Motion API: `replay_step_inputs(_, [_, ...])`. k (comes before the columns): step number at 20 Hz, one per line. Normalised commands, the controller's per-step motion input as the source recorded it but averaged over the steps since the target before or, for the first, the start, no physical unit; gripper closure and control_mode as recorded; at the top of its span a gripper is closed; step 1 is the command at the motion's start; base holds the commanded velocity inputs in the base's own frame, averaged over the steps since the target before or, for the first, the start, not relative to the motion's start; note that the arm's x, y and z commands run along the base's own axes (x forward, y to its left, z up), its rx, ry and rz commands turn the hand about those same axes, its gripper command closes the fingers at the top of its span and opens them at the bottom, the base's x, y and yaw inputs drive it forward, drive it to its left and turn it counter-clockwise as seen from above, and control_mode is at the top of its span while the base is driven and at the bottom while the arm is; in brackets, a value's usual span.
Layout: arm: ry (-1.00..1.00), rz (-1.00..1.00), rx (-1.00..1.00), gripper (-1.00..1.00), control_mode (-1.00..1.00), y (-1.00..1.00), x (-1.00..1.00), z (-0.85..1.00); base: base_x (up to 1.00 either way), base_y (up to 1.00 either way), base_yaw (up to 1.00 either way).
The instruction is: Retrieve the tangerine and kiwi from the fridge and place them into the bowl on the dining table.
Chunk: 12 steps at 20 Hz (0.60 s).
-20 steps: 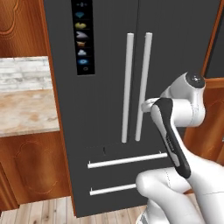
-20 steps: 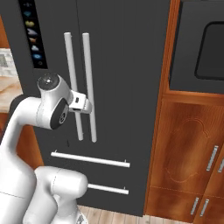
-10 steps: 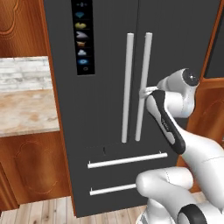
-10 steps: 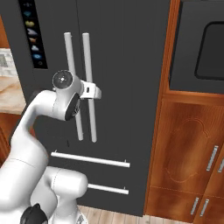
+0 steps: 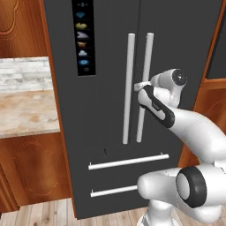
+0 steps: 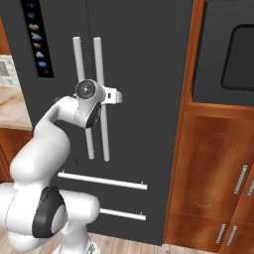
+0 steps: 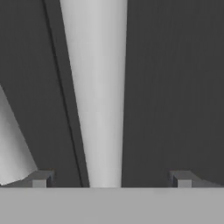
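Fridge (image 5: 106,53): both doors shut, dark grey, filled centre of base views.
Handles: two pale bars either side of door seam; right-door handle (image 7: 98,87) ran between the finger tips in hand view.
Gripper (image 6: 115,95): at mid-height of right-door handle, jaws fully apart, holding nothing.
Drawers: two below, w/ pale bars (image 5: 128,161), shut.
Counter (image 5: 24,110): left of fridge.

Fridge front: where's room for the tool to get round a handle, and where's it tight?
Free: bare door panel right of the right handle on the fridge, up to the wood cabinet. Tight: the narrow gap between it and the left handle. The open tool straddles the right handle.
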Motion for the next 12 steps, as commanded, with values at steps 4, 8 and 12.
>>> replay_step_inputs(4, [0.00,0.00,0.00,-1.00,-1.00,0.00,0.94,0.00,0.00,0.00,0.00])
replay_step_inputs(8, [-0.02,0.02,0.00,-1.00,-1.00,-0.05,0.85,0.00,0.00,0.00,0.00])
replay_step_inputs(12, [0.03,0.00,0.00,1.00,-1.00,-0.02,0.54,0.00,0.00,0.00,0.00])
